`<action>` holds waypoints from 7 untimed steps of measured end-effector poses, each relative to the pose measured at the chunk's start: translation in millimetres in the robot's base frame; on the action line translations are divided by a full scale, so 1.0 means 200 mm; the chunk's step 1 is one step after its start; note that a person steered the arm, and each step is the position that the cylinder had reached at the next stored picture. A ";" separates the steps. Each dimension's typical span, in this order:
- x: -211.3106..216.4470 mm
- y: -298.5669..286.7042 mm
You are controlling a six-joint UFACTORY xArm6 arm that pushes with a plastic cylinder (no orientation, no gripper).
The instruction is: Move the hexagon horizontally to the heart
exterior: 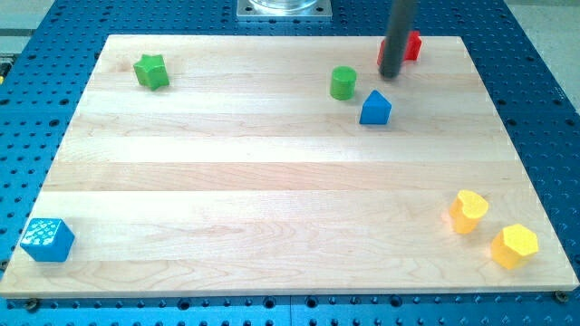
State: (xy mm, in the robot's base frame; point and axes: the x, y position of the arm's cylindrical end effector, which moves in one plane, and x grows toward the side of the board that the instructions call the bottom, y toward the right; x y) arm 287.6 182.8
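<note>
Hexagon (515, 245) at the view's bottom right, heart (468, 211) just up-left of it

A yellow hexagon (515, 245) is seen at the near right corner of the wooden surface (272, 190), close to both the right and near edges. It is a solid block lying flat, its six-sided top face turned upward and its side walls shaded a darker yellow. A yellow heart (468, 211) is found just beside it, to its left and slightly farther away. The heart also lies flat, its lobed top face upward, its notch pointing roughly left. The two blocks are set near each other but are not touching; a narrow strip of bare wood is visible between them.
</note>
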 end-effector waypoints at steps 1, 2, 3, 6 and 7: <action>0.36 0.17; 0.93 0.40; 1.20 0.61; 1.53 0.24; 1.47 0.14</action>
State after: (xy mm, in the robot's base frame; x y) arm 580.9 209.8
